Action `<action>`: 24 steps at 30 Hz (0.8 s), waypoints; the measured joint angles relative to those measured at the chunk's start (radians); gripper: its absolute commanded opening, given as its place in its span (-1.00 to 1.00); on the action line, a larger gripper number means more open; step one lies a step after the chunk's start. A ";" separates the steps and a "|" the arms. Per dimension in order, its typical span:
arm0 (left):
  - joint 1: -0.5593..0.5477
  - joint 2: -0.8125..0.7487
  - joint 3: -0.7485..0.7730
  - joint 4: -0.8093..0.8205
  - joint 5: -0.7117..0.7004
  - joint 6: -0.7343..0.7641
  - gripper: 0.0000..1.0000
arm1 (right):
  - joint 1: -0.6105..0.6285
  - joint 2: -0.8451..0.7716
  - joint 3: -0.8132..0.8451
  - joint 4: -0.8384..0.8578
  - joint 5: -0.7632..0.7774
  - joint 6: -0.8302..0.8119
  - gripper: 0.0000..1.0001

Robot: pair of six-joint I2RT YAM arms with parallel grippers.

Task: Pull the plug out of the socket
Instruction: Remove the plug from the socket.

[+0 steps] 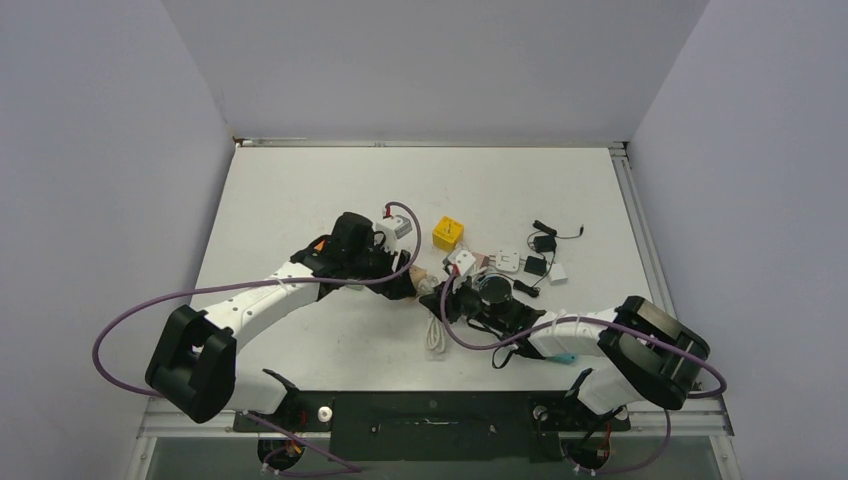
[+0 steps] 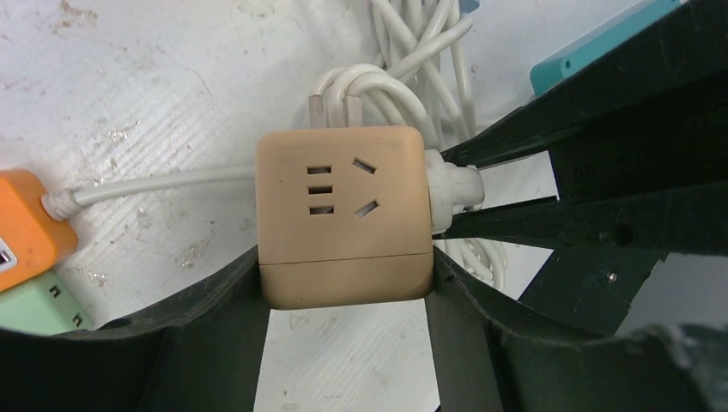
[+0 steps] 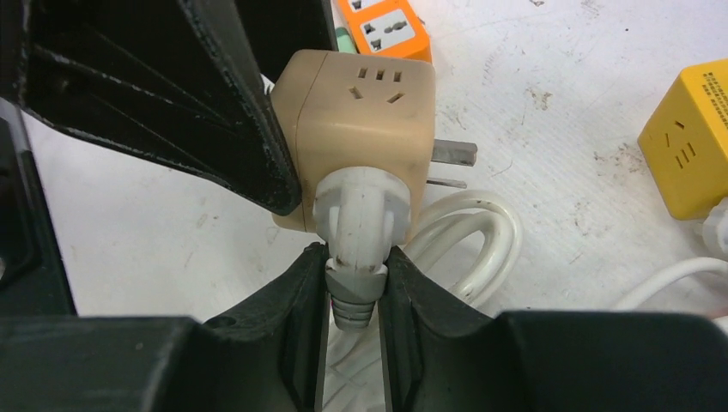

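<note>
Right gripper (image 3: 354,283) clamped on white plug (image 3: 359,225), still seated in tan cube socket (image 3: 360,120). Left gripper (image 2: 343,296) closed around socket's sides, holding it just above white table (image 1: 300,190), white cord (image 3: 472,232) coiled beside, orange adapter (image 3: 386,26) nearby.

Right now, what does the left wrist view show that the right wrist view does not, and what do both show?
Only the left wrist view shows the left claw gripping the beige socket cube from both sides.

Only the right wrist view shows the yellow cube.

Both show the white plug seated in the beige cube, the right claw shut on it, and coiled white cable.
</note>
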 measured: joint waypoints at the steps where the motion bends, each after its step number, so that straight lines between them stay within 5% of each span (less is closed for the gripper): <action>1: -0.004 0.000 0.000 0.013 -0.003 -0.001 -1.00 | -0.026 -0.001 -0.009 0.021 -0.036 0.017 -0.89; 11: -0.013 0.000 0.002 0.056 -0.009 -0.006 -1.00 | -0.088 -0.002 -0.029 0.079 -0.140 0.077 -0.89; 24: 0.033 0.000 0.002 -0.028 0.064 -0.007 -1.00 | 0.155 -0.032 0.007 -0.047 0.246 -0.083 -0.89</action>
